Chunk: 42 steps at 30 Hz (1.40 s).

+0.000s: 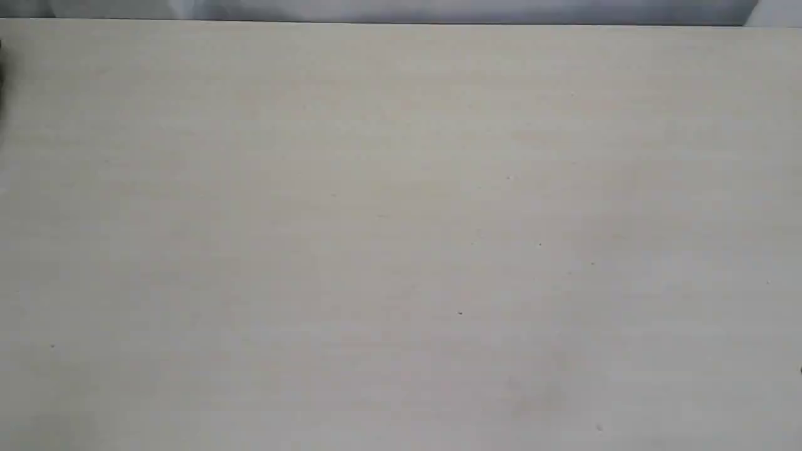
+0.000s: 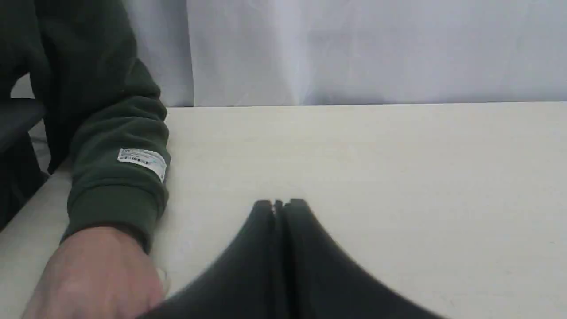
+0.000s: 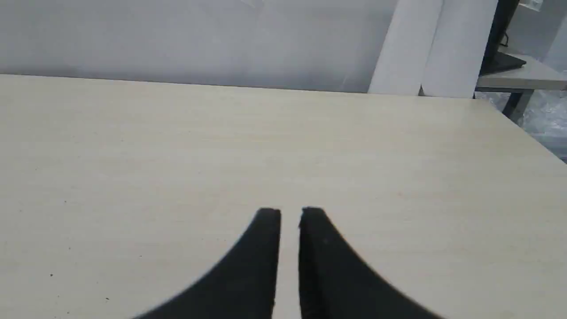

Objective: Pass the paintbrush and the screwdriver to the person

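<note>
Neither the paintbrush nor the screwdriver shows in any view. In the left wrist view the person's bare hand (image 2: pixel 95 277) rests on the table, close beside my left gripper (image 2: pixel 279 204). The arm wears a dark green sleeve (image 2: pixel 110 133) with a small white label (image 2: pixel 142 161). The left gripper's black fingers are pressed together and hold nothing. My right gripper (image 3: pixel 290 212) hovers over bare tabletop, with only a narrow slit between its fingers and nothing in it. Neither gripper appears in the exterior view.
The pale wooden table (image 1: pixel 401 225) fills the exterior view, with a grey backdrop (image 1: pixel 401 9) behind its far edge. In the right wrist view, white panels (image 3: pixel 434 44) and a side desk (image 3: pixel 522 77) stand beyond the table's corner.
</note>
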Motion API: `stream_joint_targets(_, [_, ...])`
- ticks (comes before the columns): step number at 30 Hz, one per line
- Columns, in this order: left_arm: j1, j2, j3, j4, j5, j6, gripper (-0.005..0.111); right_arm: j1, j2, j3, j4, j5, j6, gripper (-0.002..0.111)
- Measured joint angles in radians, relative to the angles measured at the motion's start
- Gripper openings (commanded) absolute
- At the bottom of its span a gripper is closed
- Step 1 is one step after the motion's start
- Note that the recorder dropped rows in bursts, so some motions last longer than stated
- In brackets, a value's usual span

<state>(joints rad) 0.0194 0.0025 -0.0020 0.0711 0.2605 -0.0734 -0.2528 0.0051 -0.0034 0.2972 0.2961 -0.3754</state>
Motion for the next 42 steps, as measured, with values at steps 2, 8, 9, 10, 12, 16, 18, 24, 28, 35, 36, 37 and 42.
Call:
stream_joint_targets(2, [0.0,0.0,0.0,0.0,0.0,0.0,0.0,0.0,0.0,0.0,0.002,0.0,0.0,0.01])
stream_joint_targets(8, [0.0,0.0,0.0,0.0,0.0,0.0,0.0,0.032,0.0,0.0,0.002,0.004,0.0,0.01])
stream_joint_targets(9, [0.0,0.0,0.0,0.0,0.0,0.0,0.0,0.045,0.0,0.0,0.002,0.004,0.0,0.01])
stream_joint_targets(10, [0.0,0.0,0.0,0.0,0.0,0.0,0.0,0.06,0.0,0.0,0.002,0.004,0.0,0.01])
stream_joint_targets(12, [0.0,0.0,0.0,0.0,0.0,0.0,0.0,0.085,0.0,0.0,0.002,0.004,0.0,0.01])
stream_joint_targets(16, [0.0,0.0,0.0,0.0,0.0,0.0,0.0,0.104,0.0,0.0,0.002,0.004,0.0,0.01])
stream_joint_targets(18, [0.0,0.0,0.0,0.0,0.0,0.0,0.0,0.104,0.0,0.0,0.002,0.004,0.0,0.01])
stream_joint_targets(24, [0.0,0.0,0.0,0.0,0.0,0.0,0.0,0.104,0.0,0.0,0.002,0.004,0.0,0.01])
stream_joint_targets(28, [0.0,0.0,0.0,0.0,0.0,0.0,0.0,0.104,0.0,0.0,0.002,0.004,0.0,0.01])
stream_joint_targets(35, [0.0,0.0,0.0,0.0,0.0,0.0,0.0,0.104,0.0,0.0,-0.02,0.004,0.03,0.01])
stream_joint_targets(36, [0.0,0.0,0.0,0.0,0.0,0.0,0.0,0.104,0.0,0.0,-0.05,0.004,0.056,0.01])
stream_joint_targets(37, [0.0,0.0,0.0,0.0,0.0,0.0,0.0,0.104,0.0,0.0,-0.088,0.006,0.099,0.01])
stream_joint_targets(42, [0.0,0.0,0.0,0.0,0.0,0.0,0.0,0.104,0.0,0.0,-0.252,0.022,0.301,0.01])
